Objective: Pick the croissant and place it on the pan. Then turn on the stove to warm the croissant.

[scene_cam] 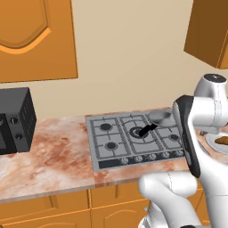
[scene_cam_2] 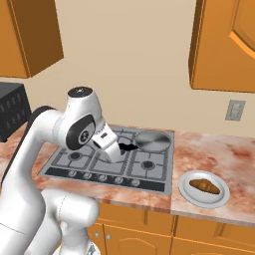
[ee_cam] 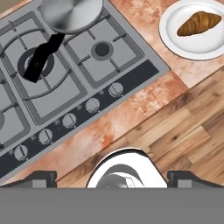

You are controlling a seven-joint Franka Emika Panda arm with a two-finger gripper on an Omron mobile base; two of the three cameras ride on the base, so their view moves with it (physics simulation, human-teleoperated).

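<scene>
Gripper (ee_cam: pixel 112 177) wide open, empty; croissant (ee_cam: pixel 199 22) on white plate (ee_cam: pixel 175 37); no writing legible.

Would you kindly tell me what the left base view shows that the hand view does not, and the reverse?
Left base view alone: a black microwave on the counter left of the stove, the wall cabinets, and the arm from outside.

Hand view alone: the wooden floor in front of the counter, and the whole croissant on its white plate.

Both: the stove with its front knobs, the pan on a back burner, its black handle reaching over the middle burner, and the marbled counter.
</scene>
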